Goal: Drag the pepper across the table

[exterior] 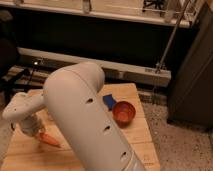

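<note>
Our claw [36, 131] sits low at the lower left of the frame, right over the pepper [49, 140].

We see the pepper at the lower left, its orange body pointing toward the lower right and its upper end tucked under the claw; we cannot tell whether the claw is open, closed or gripping it. Our big white arm [85, 120] sweeps from the bottom centre up and over to the left, covering much of the counter. To its right, near mid-frame, sits a round orange-red bowl [123, 112], with a small blue object [109, 101] just beside it on its upper left.
</note>
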Tool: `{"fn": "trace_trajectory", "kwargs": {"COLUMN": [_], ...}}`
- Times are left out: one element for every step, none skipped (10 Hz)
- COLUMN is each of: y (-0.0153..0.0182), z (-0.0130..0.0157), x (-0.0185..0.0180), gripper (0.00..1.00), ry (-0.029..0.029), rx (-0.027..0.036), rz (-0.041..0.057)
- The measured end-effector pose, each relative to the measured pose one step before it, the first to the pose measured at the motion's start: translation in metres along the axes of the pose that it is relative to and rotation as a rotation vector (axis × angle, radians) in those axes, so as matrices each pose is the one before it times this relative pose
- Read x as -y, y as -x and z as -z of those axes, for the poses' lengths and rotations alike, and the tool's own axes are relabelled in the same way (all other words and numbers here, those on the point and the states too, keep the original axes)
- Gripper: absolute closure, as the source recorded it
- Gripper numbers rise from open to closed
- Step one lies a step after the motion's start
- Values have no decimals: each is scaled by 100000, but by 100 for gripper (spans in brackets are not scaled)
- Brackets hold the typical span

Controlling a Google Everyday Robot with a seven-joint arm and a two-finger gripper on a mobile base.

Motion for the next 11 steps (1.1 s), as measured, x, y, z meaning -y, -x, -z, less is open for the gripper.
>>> {"fn": "trace_trajectory", "kwargs": {"y": [-520, -407, -604, -526, -440, -545, -585, -403, -384, -456, -338], "z": [13, 5, 28, 71, 58, 130, 95, -28, -53, -242, -223], "x": [497, 371, 519, 410, 346, 328, 226, 182, 145, 250, 152], "gripper": [95, 95, 95, 95, 95, 95, 95, 95, 95, 95, 95], "ry": [-240, -133, -162, -92, -11, -20, -37, 52, 47, 94, 175], "rx": [-365, -239, -371, -377, -184, -264, -303, 98, -51, 413, 767], "rz": [1354, 1110, 1476, 1095, 949, 903, 743, 690, 580, 930, 822]}}
